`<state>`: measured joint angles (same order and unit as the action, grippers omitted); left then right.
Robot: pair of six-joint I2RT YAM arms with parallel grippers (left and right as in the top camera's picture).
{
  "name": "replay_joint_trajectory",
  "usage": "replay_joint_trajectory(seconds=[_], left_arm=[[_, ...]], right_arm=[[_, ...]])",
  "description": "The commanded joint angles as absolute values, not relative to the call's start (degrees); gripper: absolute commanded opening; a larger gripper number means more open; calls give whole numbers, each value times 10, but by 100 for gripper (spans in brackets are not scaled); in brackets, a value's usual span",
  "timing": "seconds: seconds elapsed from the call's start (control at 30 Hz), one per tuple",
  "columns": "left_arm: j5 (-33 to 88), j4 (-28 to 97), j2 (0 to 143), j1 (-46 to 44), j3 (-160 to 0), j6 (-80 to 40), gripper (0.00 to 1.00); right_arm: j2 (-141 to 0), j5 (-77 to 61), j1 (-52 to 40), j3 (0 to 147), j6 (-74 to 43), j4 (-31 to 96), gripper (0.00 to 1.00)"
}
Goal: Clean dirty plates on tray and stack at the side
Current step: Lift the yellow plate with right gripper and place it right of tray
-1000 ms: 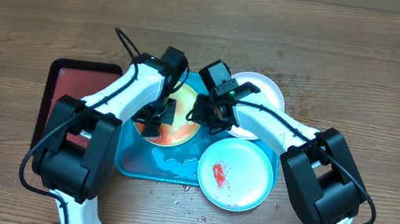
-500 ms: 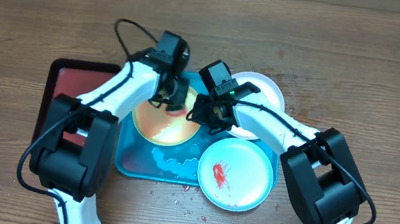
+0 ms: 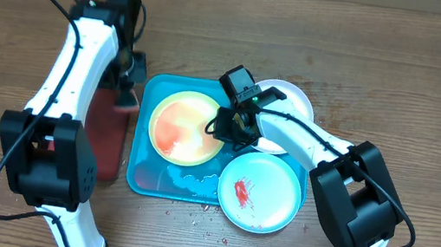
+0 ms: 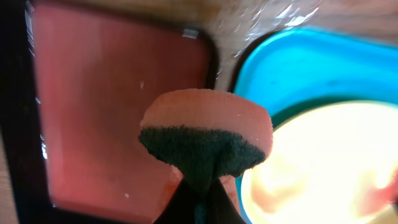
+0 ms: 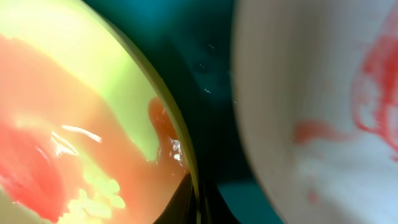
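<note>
The yellow-green-rimmed plate (image 3: 187, 127), smeared orange-red, lies on the turquoise tray (image 3: 161, 181). My right gripper (image 3: 233, 128) is shut on this plate's right rim; the right wrist view shows the rim (image 5: 186, 155) pinched between the fingers (image 5: 198, 202). The white plate (image 3: 294, 99) sits at the tray's back right, partly under my right arm. The mint-rimmed plate (image 3: 260, 193) with a red sauce smear overlaps the tray's front right corner. My left gripper (image 3: 127, 83) is shut on a pink-and-green sponge (image 4: 205, 137) above the dark-red tray's right edge.
The dark-red tray with black rim (image 3: 104, 137) lies left of the turquoise tray and also shows in the left wrist view (image 4: 112, 106). Small red crumbs (image 3: 198, 212) are scattered on the wooden table in front of the turquoise tray.
My left arm has lifted the sponge off the yellow-green plate and swung left to the dark-red tray. The plate now lies uncovered. The right gripper has kept its hold on the rim.
</note>
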<state>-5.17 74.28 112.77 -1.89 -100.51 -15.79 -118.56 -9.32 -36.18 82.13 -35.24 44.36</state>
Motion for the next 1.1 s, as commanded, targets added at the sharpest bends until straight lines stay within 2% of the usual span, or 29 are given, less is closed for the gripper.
replay_joint_trajectory(seconds=[0.0,0.37,0.77,1.07], left_arm=[[-9,780,1125,-25,-1093,-137,4],[-3,788,1125,-21,-1137,-137,4],[-30,778,1125,-21,-1137,-137,4],[-30,780,1125,-21,-1137,-137,4]], right_arm=[[-1172,-13,-375,871,-324,495,4],[-1086,237,-480,924,-307,575,4],[-1083,604,-612,924,-391,614,4],[-1083,852,-685,924,-393,614,4]])
